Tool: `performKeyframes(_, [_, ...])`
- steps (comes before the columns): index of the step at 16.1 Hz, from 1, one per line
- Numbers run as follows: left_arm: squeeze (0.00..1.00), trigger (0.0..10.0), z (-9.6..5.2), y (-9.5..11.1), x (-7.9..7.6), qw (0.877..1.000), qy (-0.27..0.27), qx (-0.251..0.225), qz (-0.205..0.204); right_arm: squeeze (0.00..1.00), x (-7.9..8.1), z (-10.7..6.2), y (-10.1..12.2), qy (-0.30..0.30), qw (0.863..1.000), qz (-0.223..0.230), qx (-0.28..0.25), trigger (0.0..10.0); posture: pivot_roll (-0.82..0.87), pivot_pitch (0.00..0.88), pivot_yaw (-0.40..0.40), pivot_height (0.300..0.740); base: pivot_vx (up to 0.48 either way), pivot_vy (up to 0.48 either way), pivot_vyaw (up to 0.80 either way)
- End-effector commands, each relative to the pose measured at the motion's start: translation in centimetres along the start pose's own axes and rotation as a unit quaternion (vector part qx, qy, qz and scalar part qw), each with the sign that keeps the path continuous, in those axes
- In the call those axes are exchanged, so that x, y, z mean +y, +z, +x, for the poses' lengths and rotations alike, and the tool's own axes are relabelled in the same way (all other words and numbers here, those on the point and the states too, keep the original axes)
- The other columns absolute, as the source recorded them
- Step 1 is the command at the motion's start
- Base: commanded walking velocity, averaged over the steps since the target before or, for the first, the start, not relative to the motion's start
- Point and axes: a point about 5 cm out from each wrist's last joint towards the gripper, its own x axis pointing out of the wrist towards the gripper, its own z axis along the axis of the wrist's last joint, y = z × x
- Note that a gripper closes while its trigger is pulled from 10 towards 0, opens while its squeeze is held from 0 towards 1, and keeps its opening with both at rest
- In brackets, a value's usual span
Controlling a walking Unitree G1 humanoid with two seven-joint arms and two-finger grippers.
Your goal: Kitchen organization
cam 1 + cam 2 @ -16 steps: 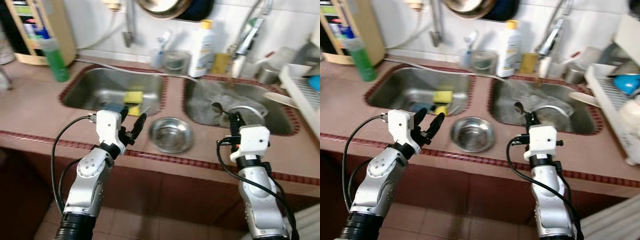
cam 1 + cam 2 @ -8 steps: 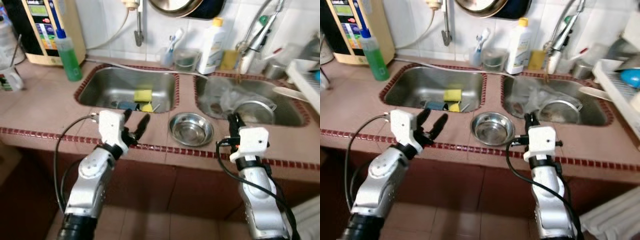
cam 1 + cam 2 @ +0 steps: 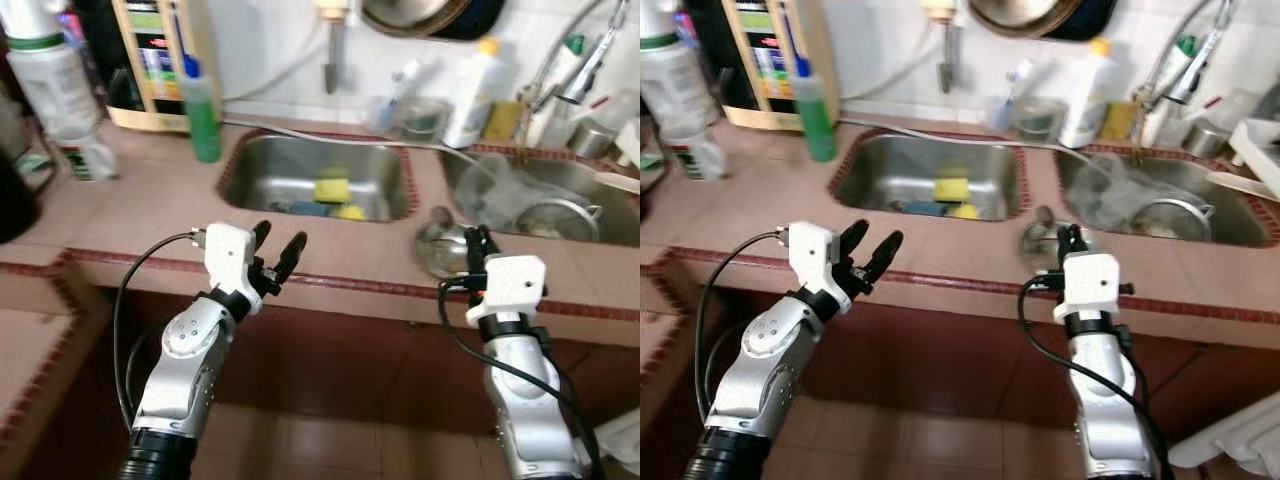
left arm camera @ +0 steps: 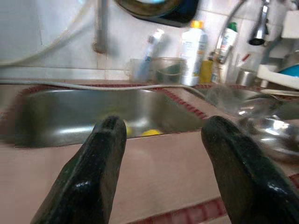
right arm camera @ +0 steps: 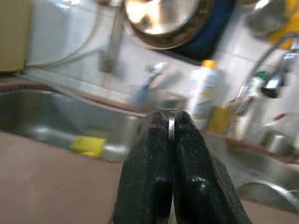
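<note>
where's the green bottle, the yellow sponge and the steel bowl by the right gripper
green bottle (image 3: 205, 122), left eye view, middle of its body
yellow sponge (image 3: 331, 188), left eye view, its top face, in the left sink
steel bowl (image 3: 445, 247), left eye view, its side
right gripper (image 5: 169, 122), right wrist view, fingertips pinching a spoon handle

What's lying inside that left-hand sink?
In the left sink: a yellow sponge, a second yellow piece beside it, and something dark and flat. The near wall hides the closest part of the basin floor.
</note>
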Motion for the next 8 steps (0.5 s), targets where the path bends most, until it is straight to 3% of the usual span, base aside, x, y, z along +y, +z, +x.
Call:
performKeyframes(1, [0.0, 10.0, -0.03, 0.64, 0.5, 1.0, 0.003, -0.005, 0.013, 0.0, 0.49, 0.43, 0.97, 0.006, 1.0, 0.007, -0.022, 10.0, -0.11, 0.0, -0.025, 0.74, 0.0, 0.0, 0.0])
performKeyframes(8, [0.0, 10.0, -0.1, 1.01, -0.26, 0.999, -0.026, -0.015, 0.026, 0.0, 0.53, 0.45, 1.06, 0.006, 1.0, 0.006, -0.023, 10.0, -0.11, 0.0, -0.021, 0.74, 0.0, 0.0, 0.0])
